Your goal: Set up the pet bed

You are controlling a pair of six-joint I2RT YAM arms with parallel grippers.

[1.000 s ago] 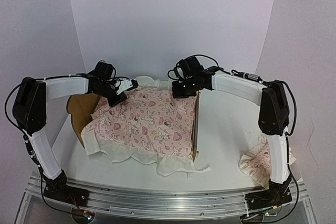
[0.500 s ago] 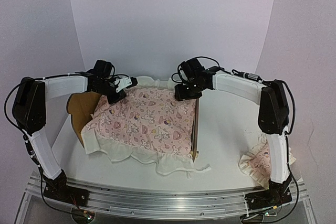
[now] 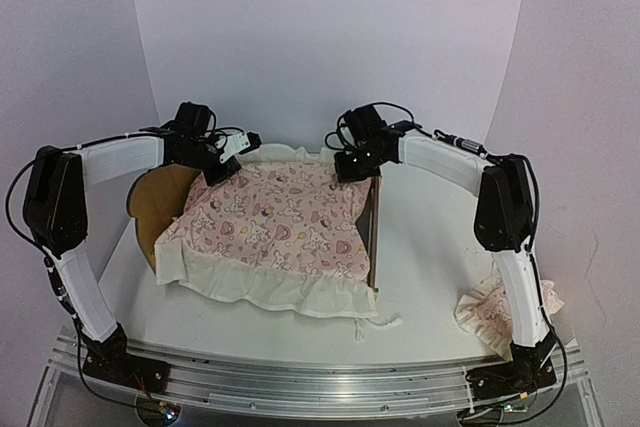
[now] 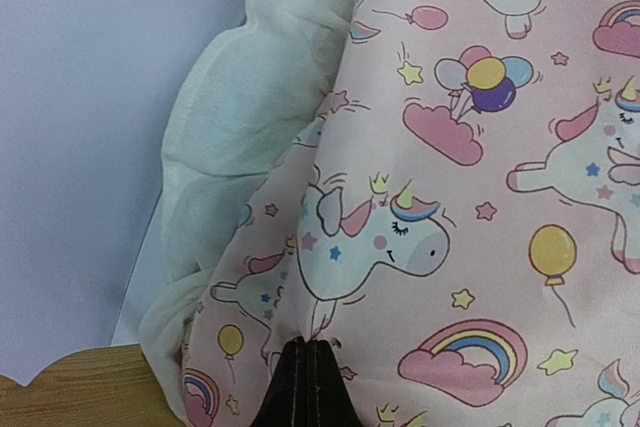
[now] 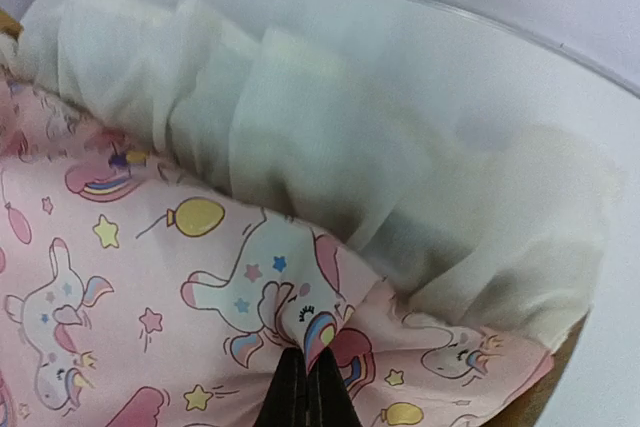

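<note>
Over the last second we have drawn the pink cover (image 3: 285, 227) toward the top of the overhead view, so it lies flatter and tauter over the pet bed (image 3: 375, 242), which sits mid-frame on the desk (image 3: 430, 247) with its headboard (image 3: 155, 205) at left. Our left hand (image 4: 307, 372) and right hand (image 5: 304, 379) are each pressed together, pinching the cover's far edge beside the cream ruffle (image 5: 330, 117); we judge the cover nearly seated. No brand or writing is readable, only printed unicorns, rainbows and balloons.

Fold of pink unicorn cover (image 4: 480, 197) pinched in left claw (image 4: 307, 352), cream ruffle (image 4: 240, 147) alongside, wooden headboard (image 4: 80, 392) below
</note>
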